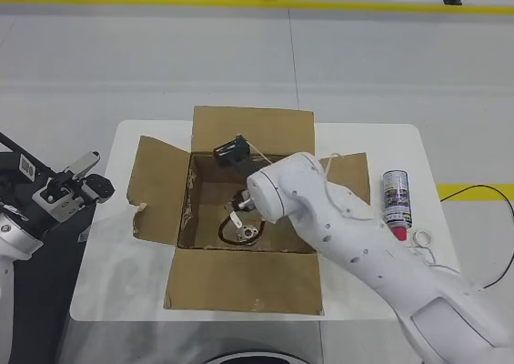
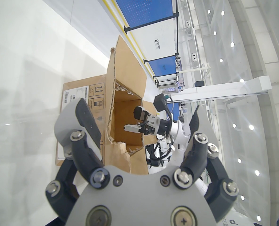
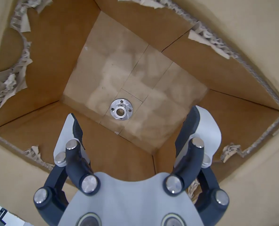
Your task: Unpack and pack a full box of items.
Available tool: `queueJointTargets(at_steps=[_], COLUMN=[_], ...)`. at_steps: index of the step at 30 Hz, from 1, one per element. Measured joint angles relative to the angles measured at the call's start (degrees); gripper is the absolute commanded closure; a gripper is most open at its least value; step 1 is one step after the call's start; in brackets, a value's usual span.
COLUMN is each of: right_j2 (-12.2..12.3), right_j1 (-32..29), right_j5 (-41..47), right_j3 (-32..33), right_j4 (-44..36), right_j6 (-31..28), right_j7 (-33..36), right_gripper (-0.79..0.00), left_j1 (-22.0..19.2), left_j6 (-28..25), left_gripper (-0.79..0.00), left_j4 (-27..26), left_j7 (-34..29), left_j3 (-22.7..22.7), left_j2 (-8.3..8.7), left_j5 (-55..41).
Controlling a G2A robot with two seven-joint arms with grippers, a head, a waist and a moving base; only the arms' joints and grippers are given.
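Note:
An open cardboard box point(image 1: 243, 282) with torn flap edges stands in the middle of the white table point(image 1: 366, 136). On its bare floor lies one small round metal flange point(image 3: 121, 112) with a centre hole. My right gripper point(image 3: 133, 114) hangs open inside the box mouth, well above the flange and holding nothing; from above it shows at the box centre point(image 1: 241, 223). My left gripper point(image 1: 93, 177) is open and empty off the table's left edge, facing the box side point(image 2: 83, 99) from a distance.
A spray can point(image 1: 395, 198) lies on the table right of the box, with a small white ring point(image 1: 422, 238) just in front of it. The box flaps spread outward on all sides. A black stand pole point(image 1: 2, 141) slants at the far left.

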Motion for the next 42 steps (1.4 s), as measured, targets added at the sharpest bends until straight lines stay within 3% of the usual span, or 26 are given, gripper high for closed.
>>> queueJointTargets(at_steps=[6,10,14,19,27,32,42], right_j2=[-4.2,-6.0,-7.5,-9.0,-10.0,-10.2,-10.6], right_j1=[2.6,3.5,4.2,4.6,3.7,3.0,1.7], right_j5=[7.7,10.8,12.0,12.7,13.4,13.2,12.6], right_j3=[-3.4,-4.9,-6.5,-7.5,-7.2,-6.9,-5.9], right_j4=[11.3,16.5,20.1,24.1,26.2,27.4,29.5], right_j6=[0.3,-0.3,-0.6,0.4,0.2,-0.5,-1.5], right_j7=[-0.3,0.3,0.6,-0.4,-0.3,-0.4,-2.1], right_gripper=[-0.650,-0.631,-0.542,-0.502,-0.480,-0.385,-0.345], left_j1=[0.0,0.0,0.0,0.0,0.0,0.0,0.0], left_j6=[0.0,0.0,0.0,0.0,0.0,0.0,0.0], left_gripper=[-0.785,-0.785,-0.785,-0.785,-0.785,-0.785,-0.785], left_j4=[0.0,0.0,0.0,0.0,0.0,0.0,0.0], left_j7=[0.0,0.0,0.0,0.0,0.0,0.0,0.0], left_j3=[0.0,0.0,0.0,0.0,0.0,0.0,0.0], left_j2=[0.00,0.00,0.00,0.00,0.00,0.00,0.00], left_j5=[0.0,0.0,0.0,0.0,0.0,0.0,0.0])
